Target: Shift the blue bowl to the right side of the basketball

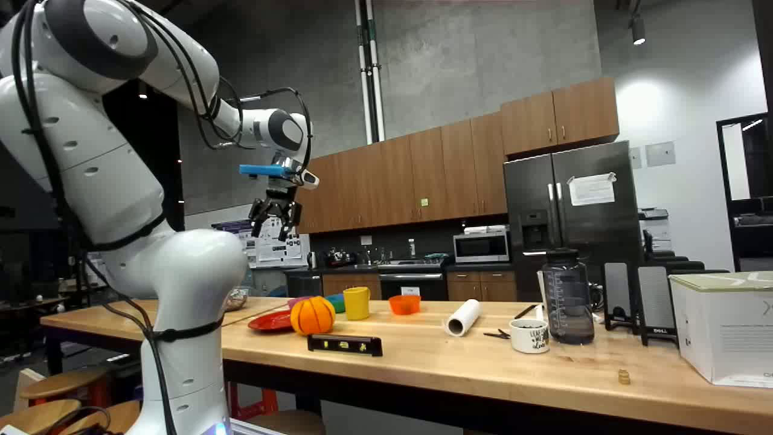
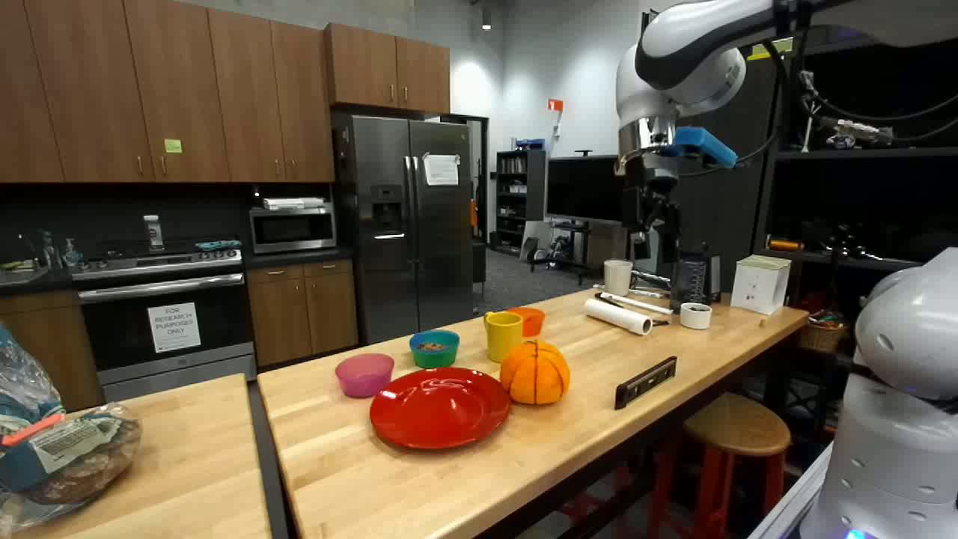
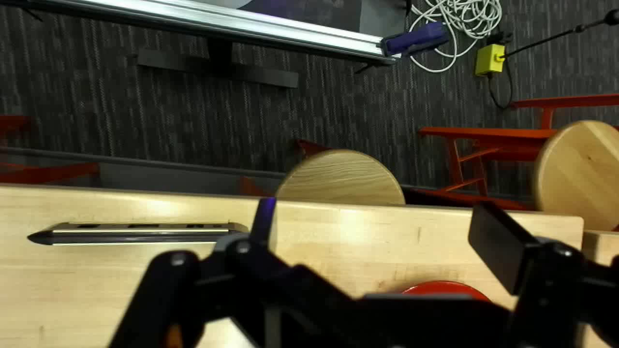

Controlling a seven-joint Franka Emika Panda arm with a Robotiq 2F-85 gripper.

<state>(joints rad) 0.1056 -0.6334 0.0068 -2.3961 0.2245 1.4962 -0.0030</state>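
The blue-teal bowl [image 2: 434, 358] sits upright on the wooden table, with small bits inside. In an exterior view the bowl [image 1: 338, 303] is partly hidden behind the yellow mug. The basketball [image 2: 534, 373], orange with dark lines, also shows in an exterior view [image 1: 312, 315]. It rests beside the red plate, nearer the table's front edge than the bowl. My gripper [image 1: 270, 232] is high above the table, apart from everything, and it also shows in an exterior view [image 2: 653, 247]. In the wrist view its fingers [image 3: 373, 217] are wide apart with nothing between them. The bowl is out of view there.
A red plate [image 2: 439, 408] and pink bowl [image 2: 364, 374] lie near the blue bowl. A yellow mug [image 2: 504, 337] and orange bowl [image 2: 530, 320] stand behind the ball. A black level [image 1: 345, 345], paper roll [image 1: 463, 317], white cup [image 1: 529, 336] and bottle [image 1: 567, 296] stand farther along.
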